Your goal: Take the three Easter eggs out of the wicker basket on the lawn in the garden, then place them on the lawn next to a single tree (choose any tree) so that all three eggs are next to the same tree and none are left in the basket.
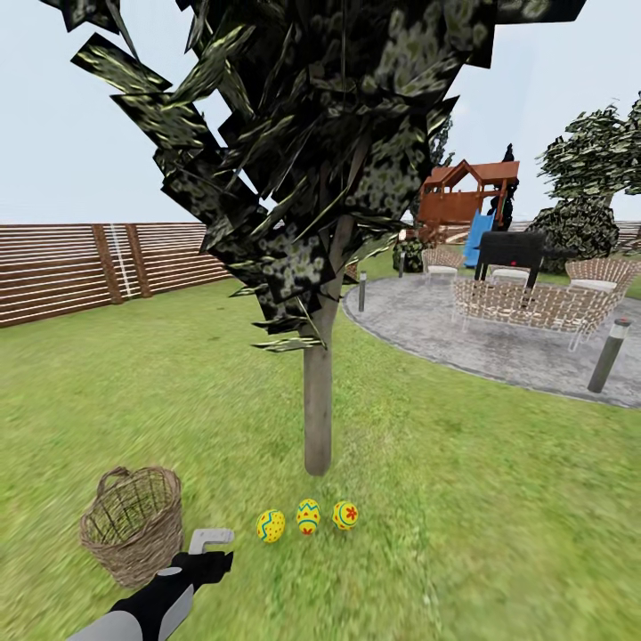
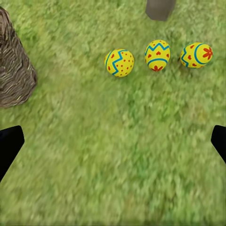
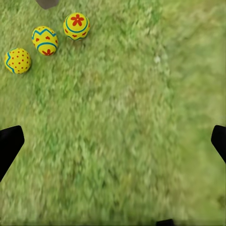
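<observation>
Head view: three eggs (image 1: 308,518) in a row on lawn (image 1: 463,525) just in front of tree (image 1: 317,405); basket (image 1: 133,523) well left of tree, left gripper (image 1: 211,547) near it, jaws apart.
Left wrist: eggs (image 2: 157,55) by trunk (image 2: 160,8), fingers (image 2: 9,146) wide apart, empty.
Right wrist: eggs (image 3: 45,40) near trunk, right gripper (image 3: 113,146) jaws apart over grass.

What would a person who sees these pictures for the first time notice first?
Three bright yellow Easter eggs lie in a row on the lawn, just in front of the tree trunk. The wicker basket stands on the grass to their left, and the open left hand is beside it, holding nothing.
</observation>
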Tool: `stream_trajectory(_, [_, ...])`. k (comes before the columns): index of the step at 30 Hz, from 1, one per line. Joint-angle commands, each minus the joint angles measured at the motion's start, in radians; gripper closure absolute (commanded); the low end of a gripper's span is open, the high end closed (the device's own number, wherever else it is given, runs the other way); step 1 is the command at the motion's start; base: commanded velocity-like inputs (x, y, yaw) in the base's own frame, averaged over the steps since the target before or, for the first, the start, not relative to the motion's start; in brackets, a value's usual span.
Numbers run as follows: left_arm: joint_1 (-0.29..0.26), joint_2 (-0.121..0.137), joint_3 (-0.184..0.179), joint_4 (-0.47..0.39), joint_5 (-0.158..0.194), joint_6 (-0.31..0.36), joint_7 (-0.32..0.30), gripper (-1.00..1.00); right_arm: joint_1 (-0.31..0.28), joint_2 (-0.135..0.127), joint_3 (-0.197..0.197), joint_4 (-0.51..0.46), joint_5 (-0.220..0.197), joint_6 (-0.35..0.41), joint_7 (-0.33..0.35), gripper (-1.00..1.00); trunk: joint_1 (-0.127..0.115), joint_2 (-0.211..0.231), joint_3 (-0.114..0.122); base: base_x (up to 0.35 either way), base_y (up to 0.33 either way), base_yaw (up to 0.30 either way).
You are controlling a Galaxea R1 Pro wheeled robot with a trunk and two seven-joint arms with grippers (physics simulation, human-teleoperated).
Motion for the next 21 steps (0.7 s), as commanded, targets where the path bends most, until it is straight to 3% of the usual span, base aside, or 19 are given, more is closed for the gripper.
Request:
stream_trajectory(1, [-0.001,0.000,-0.006,0.001,0.008,-0.002,0.000,-1.00,-0.001,0.000,-0.003,0.003,-0.010,0.009,0.006,-1.00,-0.003,0.006,0.001,0.000,0.000,0.000])
stream_trajectory(21, [-0.001,0.001,-0.006,0.001,0.006,-0.002,0.001,-1.00,-0.002,0.002,-0.003,0.012,-0.010,0.008,0.006,-1.00,-0.080,0.146,0.064,0.000,0.000,0.000])
